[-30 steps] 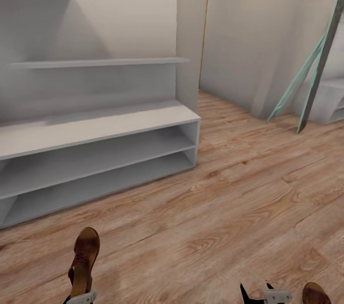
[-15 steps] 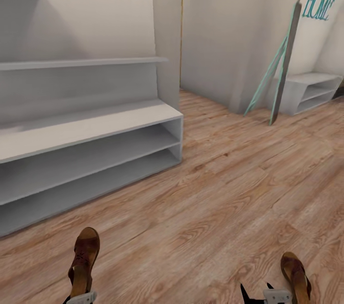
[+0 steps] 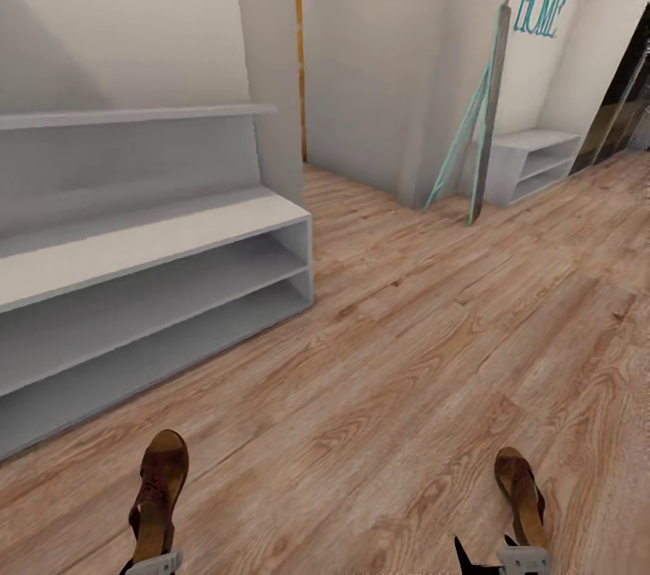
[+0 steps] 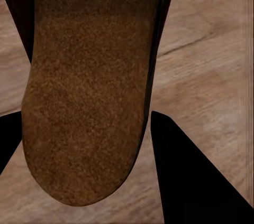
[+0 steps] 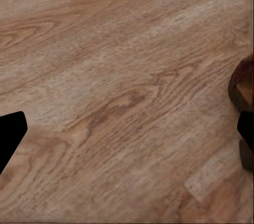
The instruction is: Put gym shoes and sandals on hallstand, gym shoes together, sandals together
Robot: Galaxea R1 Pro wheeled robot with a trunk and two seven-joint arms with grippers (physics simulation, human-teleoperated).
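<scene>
Between the left tool's [image 4: 84,145] clamped fingers sits one sandal [image 4: 90,76]; right tool [image 5: 127,129] spread apart.

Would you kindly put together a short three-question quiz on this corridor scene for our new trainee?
1. True or false: the shelves of the hallstand hold no shoes in the head view.
2. Multiple choice: the left gripper is A) open over bare floor, B) shut on a sandal, C) shut on a sneaker.
3. Fill in: the second sandal lies on the ____ by the right gripper.

Key
1. True.
2. B: the sandal's brown sole sits between the dark fingers.
3. Corridor floor.
</scene>
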